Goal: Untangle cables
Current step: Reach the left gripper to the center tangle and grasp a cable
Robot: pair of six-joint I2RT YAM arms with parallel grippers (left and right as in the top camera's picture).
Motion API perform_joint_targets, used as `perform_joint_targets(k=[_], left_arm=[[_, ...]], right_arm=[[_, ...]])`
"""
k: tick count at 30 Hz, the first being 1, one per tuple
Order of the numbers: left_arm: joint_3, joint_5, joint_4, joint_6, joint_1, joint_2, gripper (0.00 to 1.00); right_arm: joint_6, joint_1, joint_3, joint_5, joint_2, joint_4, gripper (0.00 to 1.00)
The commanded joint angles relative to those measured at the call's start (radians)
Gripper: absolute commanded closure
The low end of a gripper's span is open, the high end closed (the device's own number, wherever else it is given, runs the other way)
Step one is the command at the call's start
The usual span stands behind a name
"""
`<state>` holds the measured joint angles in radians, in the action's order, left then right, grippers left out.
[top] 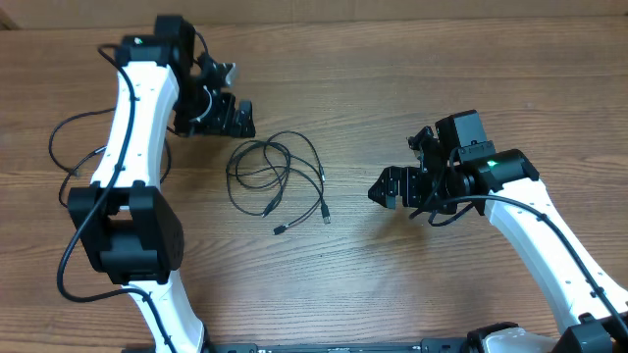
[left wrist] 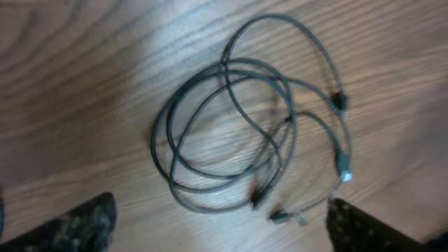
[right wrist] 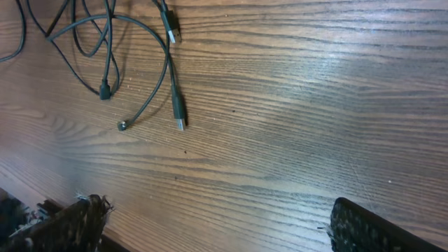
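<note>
Overhead view shows the cables lying on the wooden table, about in the middle, between the two arms; they are thin black cords in a loose bunch of loops, and a few small plug ends stick out on the near side. Left gripper sits just to the far left of the bunch; its fingers are spread apart and hold nothing. Right gripper is off to the right, apart from the cords, and points toward them; its fingers are spread wide too, with nothing between them.

From the left wrist, the loops lie flat on the wood beyond the two dark fingers; the cords cross over each other in many spots, and the plug ends lie at the right and near sides of the bunch. From the right wrist, only one edge of the bunch shows, up in the far left corner; one plug with a silvery tip lies on bare wood; the fingers stand well apart from it.
</note>
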<state>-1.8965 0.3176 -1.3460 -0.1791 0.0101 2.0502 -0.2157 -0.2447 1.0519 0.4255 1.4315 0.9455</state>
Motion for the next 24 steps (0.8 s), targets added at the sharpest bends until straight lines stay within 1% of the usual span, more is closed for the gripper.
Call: perform_joint_targets(k=[1,6,10,14,15,16,19,20,24], left_arm=[[0.119,-0.013,0.106,0.031,0.010,0.003,0.10],[0.240,-0.015,0.238,0.030,0.027,0.003,0.13],[0.325,-0.041,0.336,0.030,0.039,0.003,0.18],[0.377,-0.044,0.380,0.036,0.046,0.003,0.27],[0.381,-0.046,0.383,0.046,0.049,0.003,0.32],[0.381,-0.048,0.384,0.051,0.051,0.003,0.40],[0.370,-0.055,0.376,0.078,0.056,0.002,0.78],[0.356,-0.055,0.363,0.089,0.056,0.001,0.95],[0.232,-0.054,0.258,0.140,0.056,0.000,0.96]], right_arm=[[-0.001,-0.001,-0.005,-0.006,0.000,0.000,0.00],[-0.001,-0.001,-0.005,-0.006,0.000,0.007,0.00],[-0.001,-0.001,-0.005,-0.006,0.000,0.008,0.00],[-0.001,-0.001,-0.005,-0.006,0.000,0.011,0.00],[-0.001,-0.001,-0.005,-0.006,0.000,0.011,0.00],[-0.001,-0.001,-0.005,-0.006,0.000,0.011,0.00],[-0.001,-0.001,-0.005,-0.006,0.000,0.011,0.00],[-0.001,-0.001,-0.005,-0.006,0.000,0.011,0.00],[-0.001,-0.001,-0.005,-0.006,0.000,0.012,0.00]])
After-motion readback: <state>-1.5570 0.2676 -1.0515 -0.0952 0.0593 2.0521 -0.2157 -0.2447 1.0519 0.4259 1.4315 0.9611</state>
